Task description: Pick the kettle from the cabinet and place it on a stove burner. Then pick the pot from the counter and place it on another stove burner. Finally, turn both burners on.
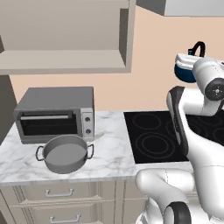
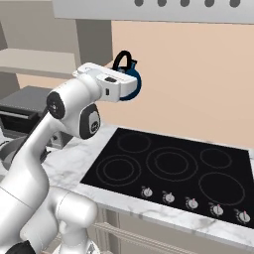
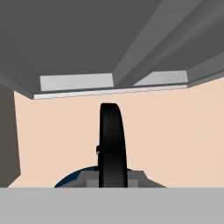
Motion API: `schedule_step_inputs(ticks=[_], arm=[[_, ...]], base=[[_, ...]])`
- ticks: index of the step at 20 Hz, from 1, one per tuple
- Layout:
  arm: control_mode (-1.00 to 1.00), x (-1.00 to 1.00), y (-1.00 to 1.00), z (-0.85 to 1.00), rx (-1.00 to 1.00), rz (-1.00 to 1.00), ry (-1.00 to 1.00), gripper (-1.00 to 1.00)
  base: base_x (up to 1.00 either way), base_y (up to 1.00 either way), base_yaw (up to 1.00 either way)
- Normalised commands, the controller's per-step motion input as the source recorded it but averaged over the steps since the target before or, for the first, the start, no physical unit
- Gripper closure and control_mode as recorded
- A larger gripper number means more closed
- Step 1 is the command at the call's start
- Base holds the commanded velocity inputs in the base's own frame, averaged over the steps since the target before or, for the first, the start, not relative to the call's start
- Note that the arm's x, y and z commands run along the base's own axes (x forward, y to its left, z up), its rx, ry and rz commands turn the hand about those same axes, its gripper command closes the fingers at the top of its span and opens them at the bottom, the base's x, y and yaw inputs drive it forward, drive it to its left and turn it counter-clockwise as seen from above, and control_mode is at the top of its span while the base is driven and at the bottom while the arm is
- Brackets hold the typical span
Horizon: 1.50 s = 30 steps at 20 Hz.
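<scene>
The small dark-blue kettle [image 1: 185, 73] [image 2: 132, 87] hangs in the air by the peach wall, high over the back left of the black cooktop [image 1: 151, 135] [image 2: 168, 166]. My gripper [image 1: 193, 57] [image 2: 122, 72] [image 3: 113, 178] is shut on its black arched handle [image 3: 112, 142], which stands upright in the hand view. The grey pot [image 1: 65, 153] sits on the marble counter [image 1: 113, 142], in front of the toaster oven. The open wall cabinet [image 1: 65, 61] at upper left has a bare shelf floor. The burner rings [image 2: 171, 163] have nothing on them.
A boxy grey toaster oven [image 1: 54, 114] stands behind the pot. Several knobs [image 2: 191, 202] line the cooktop's front edge. A grey range hood [image 2: 163, 10] hangs above the stove. Beige drawers [image 1: 59, 192] with bar handles sit below the counter.
</scene>
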Motion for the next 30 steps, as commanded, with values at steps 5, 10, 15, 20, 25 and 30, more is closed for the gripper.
schedule_step_inputs(ticks=[5,10,15,20,25,30], arm=[[-1.00,0.00,0.00,0.00,0.00,0.00,0.00,1.00],[-1.00,0.20,0.00,0.00,0.00,0.00,0.00,1.00],[-1.00,0.28,0.00,-0.01,0.00,0.00,0.00,1.00],[-1.00,0.30,0.00,-0.24,0.00,0.00,-0.05,1.00],[-1.00,0.28,0.00,-0.37,-0.03,0.00,-0.04,1.00],[-1.00,0.09,0.00,-0.27,-0.02,0.00,0.07,1.00]], base=[[0.00,0.00,0.00],[0.00,0.00,0.00],[0.00,0.00,0.00],[0.00,0.00,0.00],[0.00,0.00,0.00],[0.00,0.00,0.00]])
